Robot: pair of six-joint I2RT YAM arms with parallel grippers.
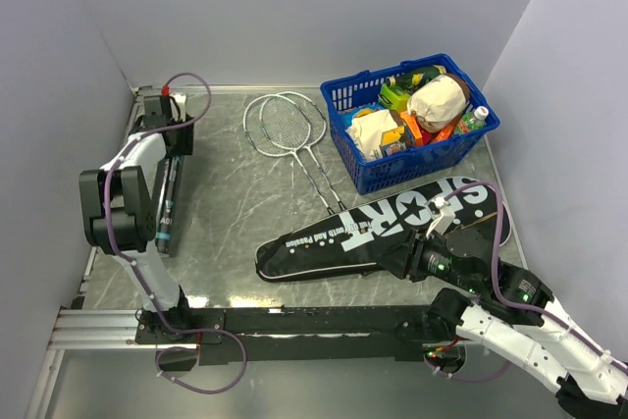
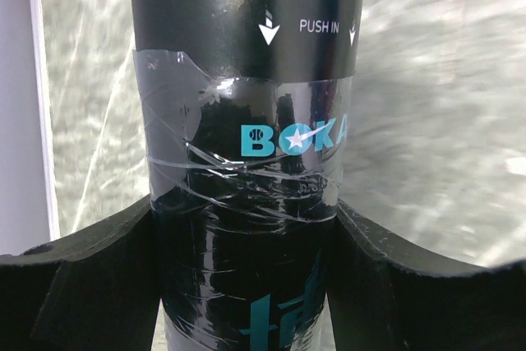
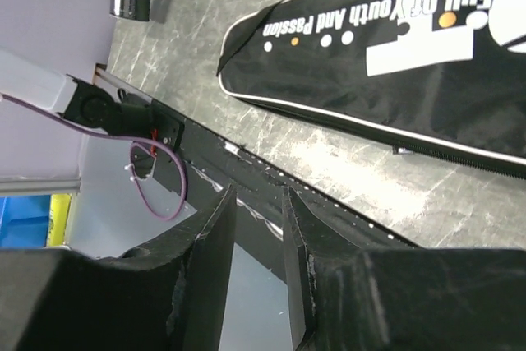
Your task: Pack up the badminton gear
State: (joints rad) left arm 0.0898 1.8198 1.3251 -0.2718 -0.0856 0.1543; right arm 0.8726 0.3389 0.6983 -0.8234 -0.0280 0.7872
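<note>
**Q:** Jaws on the left arm?
**A:** The left gripper (image 2: 246, 211) clamps the dark tube (image 2: 246, 80) below its cap. The arm is folded at the elbow and reaches along the left wall, where the tube lies.
**Q:** And the right?
**A:** The right gripper (image 3: 256, 199) is slightly parted and empty. Its arm is stretched out, with the gripper raised over the black bag (image 1: 392, 218). The rackets (image 1: 289, 130) lie beyond.

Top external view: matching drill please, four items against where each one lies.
Items:
1. tube
2. rackets
3. bag
4. basket

Places:
A. far right of the table
B. near right, lying flat
C. along the left edge
D. far middle, heads overlapping

Pairs: 1-C, 2-D, 3-B, 4-A
</note>
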